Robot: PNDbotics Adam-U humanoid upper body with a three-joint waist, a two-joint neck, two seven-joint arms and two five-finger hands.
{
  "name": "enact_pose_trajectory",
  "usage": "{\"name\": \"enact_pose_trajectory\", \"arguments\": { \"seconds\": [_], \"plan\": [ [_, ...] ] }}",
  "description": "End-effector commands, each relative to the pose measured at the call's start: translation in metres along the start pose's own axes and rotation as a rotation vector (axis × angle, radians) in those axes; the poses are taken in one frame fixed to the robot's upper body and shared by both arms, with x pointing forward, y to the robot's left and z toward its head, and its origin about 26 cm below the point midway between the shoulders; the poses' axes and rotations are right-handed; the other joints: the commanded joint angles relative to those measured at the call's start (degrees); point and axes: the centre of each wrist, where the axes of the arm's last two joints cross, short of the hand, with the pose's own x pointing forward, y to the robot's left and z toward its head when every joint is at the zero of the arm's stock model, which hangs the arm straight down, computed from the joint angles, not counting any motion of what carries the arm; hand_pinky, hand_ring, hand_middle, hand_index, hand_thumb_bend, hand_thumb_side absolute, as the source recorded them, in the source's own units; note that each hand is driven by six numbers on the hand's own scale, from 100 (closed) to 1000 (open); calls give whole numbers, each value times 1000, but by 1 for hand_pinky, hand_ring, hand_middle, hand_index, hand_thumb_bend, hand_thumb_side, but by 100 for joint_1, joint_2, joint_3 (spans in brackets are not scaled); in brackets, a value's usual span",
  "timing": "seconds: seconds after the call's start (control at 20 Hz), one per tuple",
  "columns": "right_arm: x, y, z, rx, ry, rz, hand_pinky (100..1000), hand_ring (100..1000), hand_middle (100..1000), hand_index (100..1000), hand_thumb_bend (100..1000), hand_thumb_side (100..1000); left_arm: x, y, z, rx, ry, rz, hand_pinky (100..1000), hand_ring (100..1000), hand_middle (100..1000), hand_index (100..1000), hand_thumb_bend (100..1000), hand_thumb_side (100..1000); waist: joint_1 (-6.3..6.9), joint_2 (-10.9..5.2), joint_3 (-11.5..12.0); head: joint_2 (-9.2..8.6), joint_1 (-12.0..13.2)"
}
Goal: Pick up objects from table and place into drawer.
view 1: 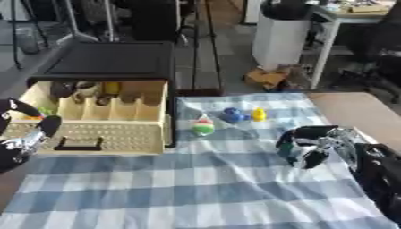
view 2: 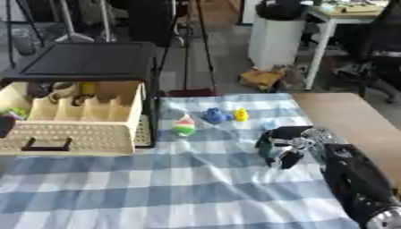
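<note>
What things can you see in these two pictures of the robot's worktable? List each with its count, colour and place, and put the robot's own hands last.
Drawer: one, cream, pulled open at the table's left, small things in its far compartments.
Cabinet: one, black, above the drawer.
Cloth: one, blue and white checked, covering the table.
Toys: three on the cloth; a white, red and green one, a blue one, a yellow one.
Left hand: black, at the left edge by the drawer.
Right hand: black and silver, fingers curled round a small green thing.
</note>
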Motion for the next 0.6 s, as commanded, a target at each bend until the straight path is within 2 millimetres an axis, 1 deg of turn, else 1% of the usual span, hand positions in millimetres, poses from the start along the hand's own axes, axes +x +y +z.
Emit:
{"name": "enact_pose_trajectory", "arguments": {
  "seconds": [0.05, 0.3, 0.6],
  "plan": [
    [-9, -8, 9, -29, 30, 19, 752, 800, 847, 909, 100, 288, 1, 10, 1, 24, -9, -28, 244, 100, 108, 691, 478, 1000, 18, -39, 3, 0, 11],
    [-10, -7, 10, -35, 39, 26, 751, 798, 849, 908, 100, 290, 0, 10, 2, 26, -6, -29, 244, 100, 108, 690, 478, 1000, 17, -42, 0, 1, 11],
    [-13, -6, 11, -42, 48, 36, 737, 768, 832, 899, 100, 269, 0, 10, 2, 25, -6, -29, 244, 100, 108, 690, 479, 1000, 17, -44, 1, -12, 12]
  ]
}}
